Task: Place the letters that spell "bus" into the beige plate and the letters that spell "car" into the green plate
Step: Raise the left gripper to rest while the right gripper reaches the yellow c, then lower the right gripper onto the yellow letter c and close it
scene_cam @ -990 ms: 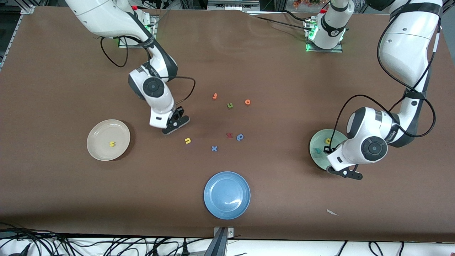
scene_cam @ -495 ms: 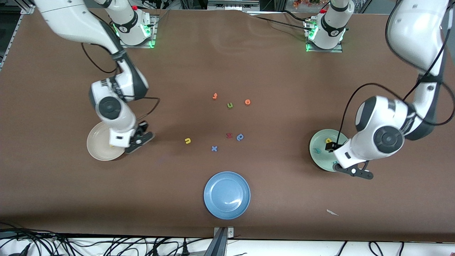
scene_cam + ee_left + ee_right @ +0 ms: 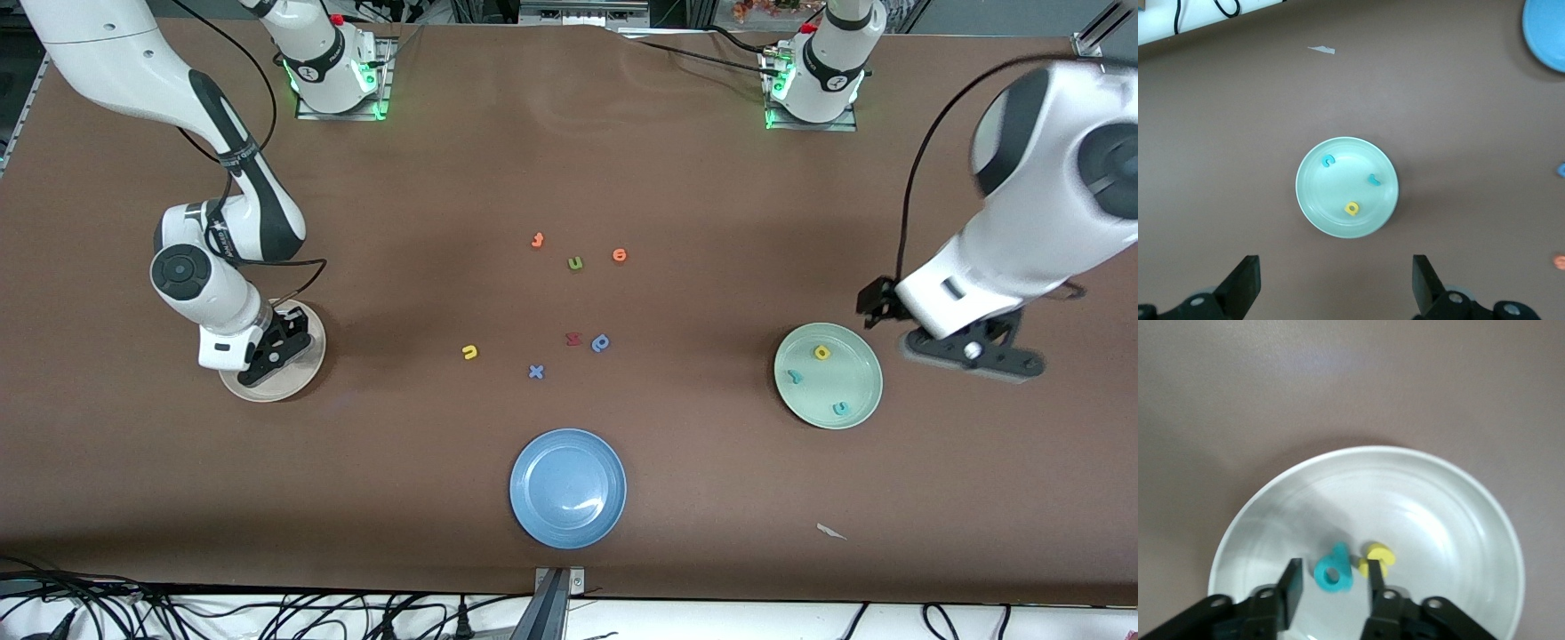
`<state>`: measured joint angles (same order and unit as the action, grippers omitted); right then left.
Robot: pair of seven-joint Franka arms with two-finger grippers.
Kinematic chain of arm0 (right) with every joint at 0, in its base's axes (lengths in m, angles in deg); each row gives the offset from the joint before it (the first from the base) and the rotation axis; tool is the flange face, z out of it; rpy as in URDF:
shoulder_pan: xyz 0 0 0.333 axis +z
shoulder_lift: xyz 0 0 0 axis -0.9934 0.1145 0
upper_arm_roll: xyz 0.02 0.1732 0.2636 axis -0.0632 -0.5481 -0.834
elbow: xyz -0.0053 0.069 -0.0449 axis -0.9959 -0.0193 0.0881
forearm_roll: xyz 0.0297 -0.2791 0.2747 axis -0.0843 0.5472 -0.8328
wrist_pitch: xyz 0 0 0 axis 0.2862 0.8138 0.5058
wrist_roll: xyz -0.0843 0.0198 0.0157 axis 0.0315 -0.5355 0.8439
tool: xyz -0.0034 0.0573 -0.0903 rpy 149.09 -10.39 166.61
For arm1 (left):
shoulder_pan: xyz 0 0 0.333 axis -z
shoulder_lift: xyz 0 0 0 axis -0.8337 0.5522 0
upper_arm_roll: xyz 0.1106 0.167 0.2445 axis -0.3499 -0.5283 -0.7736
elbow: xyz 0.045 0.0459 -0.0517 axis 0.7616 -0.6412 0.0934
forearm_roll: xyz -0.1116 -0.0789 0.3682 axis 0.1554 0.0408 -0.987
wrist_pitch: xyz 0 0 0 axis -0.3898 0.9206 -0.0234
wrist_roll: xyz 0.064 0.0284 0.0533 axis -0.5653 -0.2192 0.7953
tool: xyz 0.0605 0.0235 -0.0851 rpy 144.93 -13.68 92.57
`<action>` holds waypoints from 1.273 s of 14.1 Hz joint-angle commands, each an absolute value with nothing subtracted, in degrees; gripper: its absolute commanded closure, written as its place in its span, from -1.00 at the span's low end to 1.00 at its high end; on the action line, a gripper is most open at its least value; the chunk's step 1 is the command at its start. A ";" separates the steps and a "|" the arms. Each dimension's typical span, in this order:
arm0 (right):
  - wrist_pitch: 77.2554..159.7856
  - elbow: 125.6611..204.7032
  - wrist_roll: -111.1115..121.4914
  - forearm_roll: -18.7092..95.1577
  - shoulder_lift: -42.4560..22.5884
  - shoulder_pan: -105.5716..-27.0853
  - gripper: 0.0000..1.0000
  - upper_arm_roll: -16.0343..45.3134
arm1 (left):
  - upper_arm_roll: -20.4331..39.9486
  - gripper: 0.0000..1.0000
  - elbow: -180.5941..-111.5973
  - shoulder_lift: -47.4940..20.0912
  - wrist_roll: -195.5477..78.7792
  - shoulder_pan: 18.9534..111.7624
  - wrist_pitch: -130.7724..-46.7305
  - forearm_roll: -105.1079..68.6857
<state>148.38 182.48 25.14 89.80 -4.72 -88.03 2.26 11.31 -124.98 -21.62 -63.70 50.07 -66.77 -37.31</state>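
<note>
The beige plate [image 3: 305, 373] lies toward the right arm's end of the table, mostly covered by my right gripper [image 3: 269, 353]. In the right wrist view, the right gripper [image 3: 1333, 568] is open low over the beige plate [image 3: 1431, 500]. The teal b [image 3: 1333, 574] lies loose between its fingers, next to the yellow s [image 3: 1376, 560]. The yellow u [image 3: 469, 353] lies on the table mid-way. The green plate [image 3: 849, 378] holds the yellow a [image 3: 822, 353], teal r [image 3: 794, 376] and teal c [image 3: 839, 408]. My left gripper [image 3: 967, 352] hangs open, high beside the green plate [image 3: 1331, 197].
A blue plate [image 3: 568, 488] sits near the front edge. Loose letters lie mid-table: an orange letter [image 3: 537, 240], green u [image 3: 575, 263], orange o [image 3: 620, 255], red letter [image 3: 573, 339], blue p [image 3: 601, 342], blue x [image 3: 535, 372]. A paper scrap [image 3: 831, 532] lies nearer the camera than the green plate.
My right arm swung from mid-table to the beige plate and its jaws parted around the teal b. My left gripper opened, leaving the teal c in the green plate, and rose away.
</note>
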 commanded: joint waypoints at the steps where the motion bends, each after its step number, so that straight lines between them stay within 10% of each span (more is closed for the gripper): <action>1: 145.30 182.80 25.03 82.31 -7.73 -88.26 -1.00 -0.98 | 6.39 -1.00 -126.09 -27.08 -64.39 52.60 -64.06 -34.15; 9: 143.44 176.73 -7.02 80.87 -5.10 -79.84 -1.00 -6.28 | -1.27 -1.00 -141.03 -41.77 -62.64 57.63 -66.07 -28.00; 18: 141.95 166.64 -17.42 87.28 4.73 -68.93 -1.00 -5.84 | -3.38 -1.00 -142.36 -43.36 -61.76 60.52 -66.25 -25.53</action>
